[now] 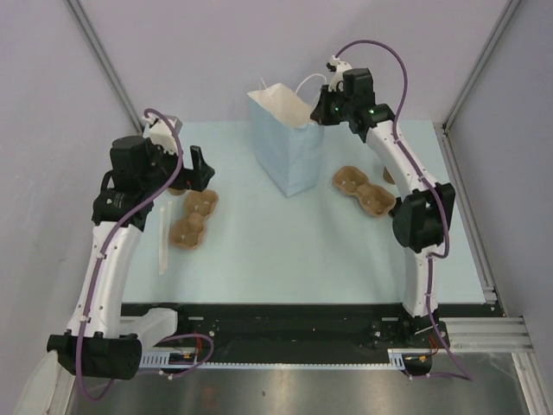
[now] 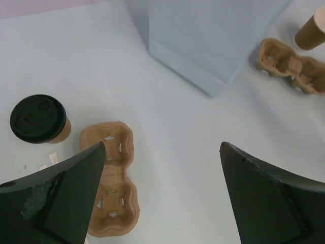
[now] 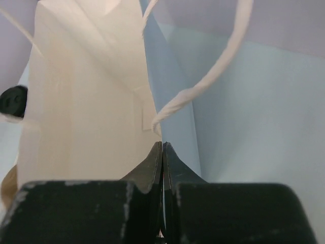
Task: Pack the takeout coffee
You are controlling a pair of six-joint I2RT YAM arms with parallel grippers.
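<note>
The packing is only just getting started. The cup [image 2: 63,131], with its black lid [image 2: 36,118] on, is standing on the bench [image 2: 193,132] near the left edge. It is sitting just beside a carrier [image 2: 109,178], not in it and not in the bag [image 1: 285,151]. The left claw [image 2: 162,147] is hanging over that carrier with its fingers [image 2: 66,198] wide apart, holding nothing. The right claw [image 3: 162,150] is pinching the bag's top rim tight, and seems to be holding the mouth open. Lifting the cup and putting it in the bag is all waiting to be done.
</note>
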